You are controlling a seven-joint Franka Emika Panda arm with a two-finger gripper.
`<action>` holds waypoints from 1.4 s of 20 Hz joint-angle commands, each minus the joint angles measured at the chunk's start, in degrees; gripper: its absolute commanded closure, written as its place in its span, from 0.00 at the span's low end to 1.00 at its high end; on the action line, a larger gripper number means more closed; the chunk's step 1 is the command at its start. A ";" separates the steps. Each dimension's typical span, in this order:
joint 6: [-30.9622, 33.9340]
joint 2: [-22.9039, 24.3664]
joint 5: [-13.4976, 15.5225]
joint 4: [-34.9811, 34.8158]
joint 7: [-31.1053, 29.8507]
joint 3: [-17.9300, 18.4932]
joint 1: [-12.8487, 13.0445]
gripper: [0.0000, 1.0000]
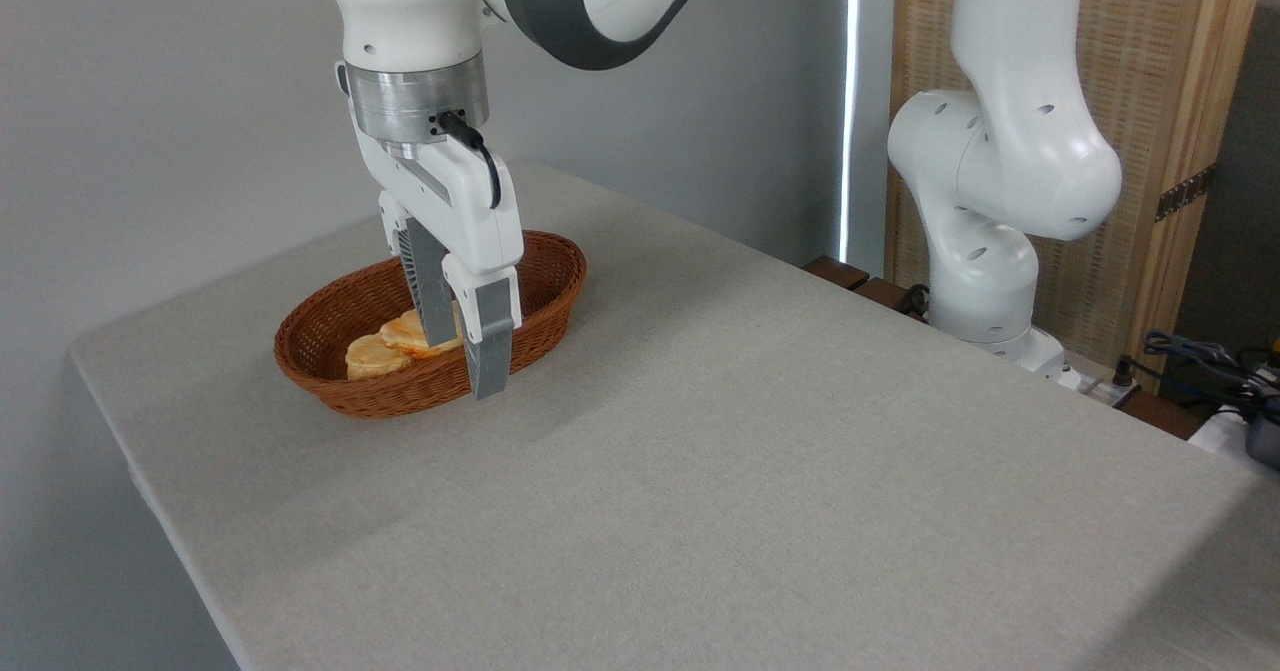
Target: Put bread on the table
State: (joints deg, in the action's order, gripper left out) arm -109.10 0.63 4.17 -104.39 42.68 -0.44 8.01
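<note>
Task not yet started: bread (408, 331) lay in the basket (545, 281) just behind the end effector (462, 361), whose fingers stood apart, tabletop (760, 471) bare below.

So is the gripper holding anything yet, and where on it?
Cannot tell. The gripper is over the basket with its fingers apart, but they hide any contact, and the bread looks unlifted.

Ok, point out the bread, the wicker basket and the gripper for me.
bread (408, 334), fixed camera view, on its striped top left of the fingers.
wicker basket (400, 396), fixed camera view, on its near outer wall.
gripper (465, 361), fixed camera view, midway between its two grey fingertips above the basket.
</note>
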 commanded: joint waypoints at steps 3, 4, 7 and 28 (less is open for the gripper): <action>1.52 0.34 0.14 0.24 -0.32 0.09 0.34 0.00; 1.52 0.25 0.14 0.24 -0.40 0.09 0.34 0.00; 1.44 0.16 0.14 0.24 -0.40 0.09 0.34 0.00; -8.92 -7.65 6.29 0.15 -11.48 -13.44 1.22 0.00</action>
State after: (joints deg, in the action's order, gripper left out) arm -115.84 -4.93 9.67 -104.55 31.38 -13.20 8.79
